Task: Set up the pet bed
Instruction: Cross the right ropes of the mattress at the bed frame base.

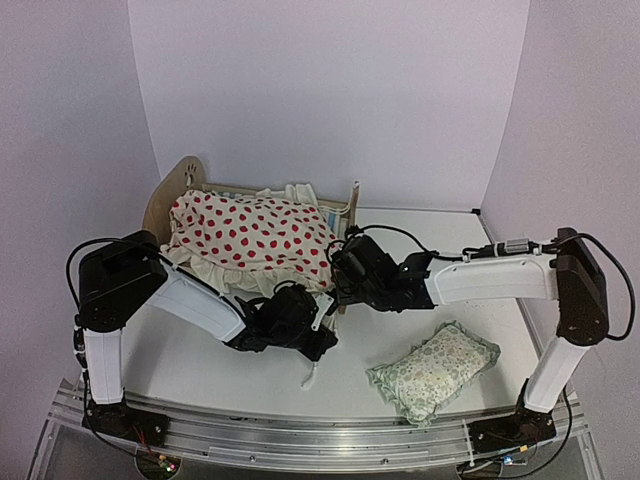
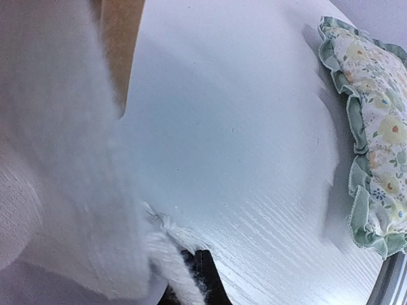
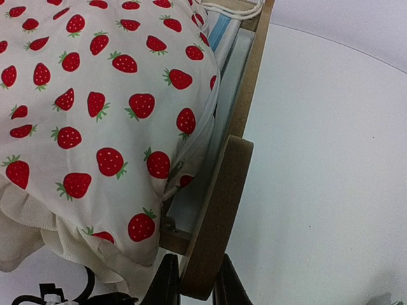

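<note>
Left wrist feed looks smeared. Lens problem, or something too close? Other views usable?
Left wrist: white fabric close to the lens is out of focus; floral pillow reads clearly, table shows glare. Right wrist: sharp on strawberry cushion and pet bed. Top external: evenly lit, soft shadows.

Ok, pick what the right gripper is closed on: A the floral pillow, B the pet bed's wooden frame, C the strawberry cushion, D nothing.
B: in its wrist view the right gripper pinches a wooden edge of the pet bed, one finger on each side.
</note>
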You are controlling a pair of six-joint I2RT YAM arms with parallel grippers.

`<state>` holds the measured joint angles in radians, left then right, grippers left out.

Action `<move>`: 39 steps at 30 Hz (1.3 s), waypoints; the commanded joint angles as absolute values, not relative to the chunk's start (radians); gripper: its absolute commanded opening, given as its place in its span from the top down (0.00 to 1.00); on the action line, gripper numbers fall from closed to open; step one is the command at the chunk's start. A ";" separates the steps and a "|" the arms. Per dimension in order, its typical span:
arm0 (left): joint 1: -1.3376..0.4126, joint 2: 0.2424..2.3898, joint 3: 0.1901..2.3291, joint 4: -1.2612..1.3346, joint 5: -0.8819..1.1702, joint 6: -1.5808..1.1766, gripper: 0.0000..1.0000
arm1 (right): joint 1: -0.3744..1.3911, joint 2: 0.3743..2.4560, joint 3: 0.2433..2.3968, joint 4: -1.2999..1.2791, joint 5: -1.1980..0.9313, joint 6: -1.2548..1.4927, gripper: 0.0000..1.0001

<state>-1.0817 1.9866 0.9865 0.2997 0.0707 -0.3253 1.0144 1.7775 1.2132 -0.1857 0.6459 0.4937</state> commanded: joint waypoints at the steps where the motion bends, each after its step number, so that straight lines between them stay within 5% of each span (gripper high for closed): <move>1: -1.081 1.925 1.036 0.176 0.122 -0.268 1.00 | 1.025 1.721 1.180 -0.181 0.572 0.331 0.89; 5: -1.060 1.929 1.034 0.169 0.165 -0.263 1.00 | 1.024 1.642 1.144 -0.192 0.489 0.331 0.49; 9: -1.034 1.928 1.014 0.196 0.212 -0.269 1.00 | 1.022 1.523 1.060 -0.200 0.429 0.371 0.33; 21: -1.008 1.919 0.991 0.207 0.308 -0.240 1.00 | 1.015 1.369 0.778 -0.097 0.287 0.654 0.42; 39: -0.995 1.921 0.961 0.233 0.365 -0.233 1.00 | 0.967 1.800 0.887 0.207 0.067 0.810 0.48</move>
